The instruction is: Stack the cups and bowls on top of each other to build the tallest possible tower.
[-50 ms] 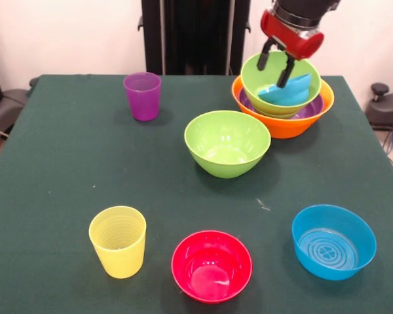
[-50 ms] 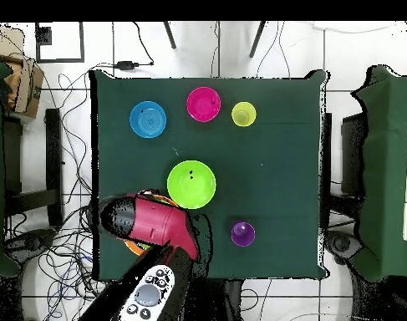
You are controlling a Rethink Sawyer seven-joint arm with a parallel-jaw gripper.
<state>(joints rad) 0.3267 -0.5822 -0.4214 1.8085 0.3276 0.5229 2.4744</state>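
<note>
1. From my remote station, I saw the gripper [image 1: 280,70] at the upper right of the front view, hanging over the tower [image 1: 283,104], its 2 dark fingers [image 1: 264,61] spread apart and dipping into the top bowl.
2. One finger sat against a tilted blue bowl [image 1: 289,91] inside the stack; whether it was actually clasped I could not tell, so I read the fingers as parted.
3. The tower stood at the upper right of the green table [image 1: 65,163]: a large orange bowl [image 1: 285,124] as base, a purple bowl [image 1: 308,111] showing as a thin rim inside it, then a lime green bowl [image 1: 275,75] holding the blue one.
4. A second lime green bowl [image 1: 227,142] stood alone just left of and below the tower, near the frame's centre.
5. The purple cup [image 1: 143,95] stood upright at upper left, well apart from the tower.
6. Along the bottom of the front view stood the ribbed yellow cup [image 1: 118,241] at left, the pink-red bowl [image 1: 211,265] in the middle and another blue bowl [image 1: 333,241] at right.
7. In the overhead view the red arm [image 2: 152,221] covered the tower at lower left, leaving only a sliver of orange rim.
</note>
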